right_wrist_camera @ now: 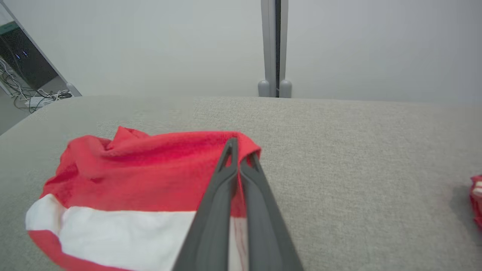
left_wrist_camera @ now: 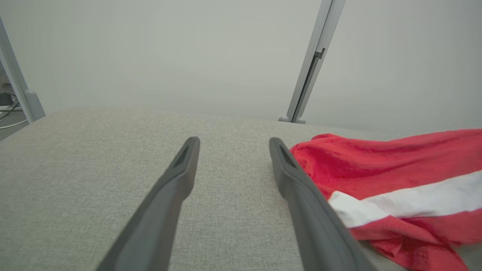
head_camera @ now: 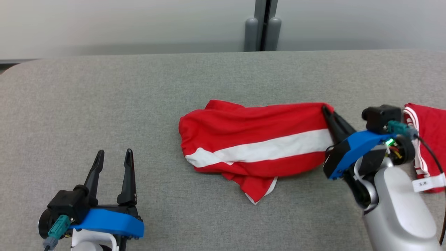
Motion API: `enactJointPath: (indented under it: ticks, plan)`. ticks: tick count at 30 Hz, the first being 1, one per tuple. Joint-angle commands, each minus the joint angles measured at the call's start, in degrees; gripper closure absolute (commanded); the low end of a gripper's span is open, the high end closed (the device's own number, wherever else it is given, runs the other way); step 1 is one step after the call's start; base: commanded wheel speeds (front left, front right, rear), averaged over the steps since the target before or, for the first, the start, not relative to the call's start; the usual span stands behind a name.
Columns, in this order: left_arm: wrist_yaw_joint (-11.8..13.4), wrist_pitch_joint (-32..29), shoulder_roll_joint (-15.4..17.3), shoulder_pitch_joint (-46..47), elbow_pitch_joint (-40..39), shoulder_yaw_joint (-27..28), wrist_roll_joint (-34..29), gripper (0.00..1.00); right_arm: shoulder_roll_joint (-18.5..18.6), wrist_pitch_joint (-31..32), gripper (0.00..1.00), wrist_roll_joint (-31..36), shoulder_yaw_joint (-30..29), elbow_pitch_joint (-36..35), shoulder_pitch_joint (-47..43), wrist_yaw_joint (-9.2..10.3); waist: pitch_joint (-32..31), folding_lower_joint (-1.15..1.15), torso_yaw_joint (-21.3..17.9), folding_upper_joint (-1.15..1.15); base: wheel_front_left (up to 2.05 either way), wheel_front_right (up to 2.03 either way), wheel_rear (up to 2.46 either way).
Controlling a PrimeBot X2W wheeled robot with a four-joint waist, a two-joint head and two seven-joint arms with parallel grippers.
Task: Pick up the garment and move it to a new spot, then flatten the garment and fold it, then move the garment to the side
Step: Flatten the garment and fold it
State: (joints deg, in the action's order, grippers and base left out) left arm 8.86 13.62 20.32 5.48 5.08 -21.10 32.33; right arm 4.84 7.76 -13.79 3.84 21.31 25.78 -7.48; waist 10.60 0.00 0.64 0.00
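Grey woven fabric covers the table (head_camera: 104,104), and near its middle lies the garment (head_camera: 244,129): a crumpled red piece crossed lengthwise by one broad white band, with a white-edged corner poking out below. A striped red cloth (head_camera: 430,129) lies apart at the table's right edge. The right gripper (head_camera: 327,111) has its fingers pressed together on the garment's upper right corner. The left gripper (head_camera: 115,153) sits at the lower left, fingers spread wide and empty, well apart from the garment.

- A white tag (head_camera: 429,182) on the right arm at the head view's right edge carried a few small dark marks, too small to read.
- No other writing was legible.
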Motion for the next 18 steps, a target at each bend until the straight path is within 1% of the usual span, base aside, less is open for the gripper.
enactJointPath:
  ticks: [1,2,3,7,11,15,18]
  plan:
    - [-0.17,-0.2,0.22,0.86,-0.16,-0.04,-0.24,0.0,0.42,-0.33,1.0,0.3,-0.17,0.67,1.22,-0.04,0.57,0.0,0.57,0.0,0.0,0.0,0.0]
    - [-0.24,-0.25,0.17,1.17,-0.15,-0.19,-0.34,0.0,0.88,-0.6,0.2,0.85,-0.37,2.07,2.33,-0.04,0.81,0.0,0.79,0.0,0.0,0.0,0.0]
    - [-0.3,-0.22,0.08,1.46,-0.1,-0.41,-0.43,0.0,1.24,-0.47,0.0,1.34,-0.58,3.7,3.07,-0.04,1.07,0.0,1.03,0.0,0.0,0.0,0.0]
    - [-0.3,-0.14,-0.24,2.05,0.51,-0.9,-0.73,0.0,2.1,-1.65,0.0,2.14,-0.57,7.7,4.82,-0.04,1.24,0.0,1.3,0.0,0.0,0.0,0.0]
    - [-0.06,0.08,-0.34,1.42,1.2,-0.84,-0.52,0.0,2.51,-3.76,0.0,2.19,-1.61,9.1,3.4,-0.04,0.28,0.0,0.42,0.0,0.0,0.0,0.0]
    - [0.19,0.2,-0.23,0.35,1.68,-0.57,-0.1,0.0,2.4,-6.21,0.0,2.71,-2.58,7.4,0.47,-0.04,-1.5,0.0,-1.07,0.0,0.0,0.0,0.0]
    - [0.53,0.37,-0.18,-0.69,2.0,-0.51,0.19,0.0,1.89,-7.89,0.0,2.79,-3.01,4.24,-2.66,-0.04,-2.88,0.0,-2.04,0.0,0.0,0.0,0.0]
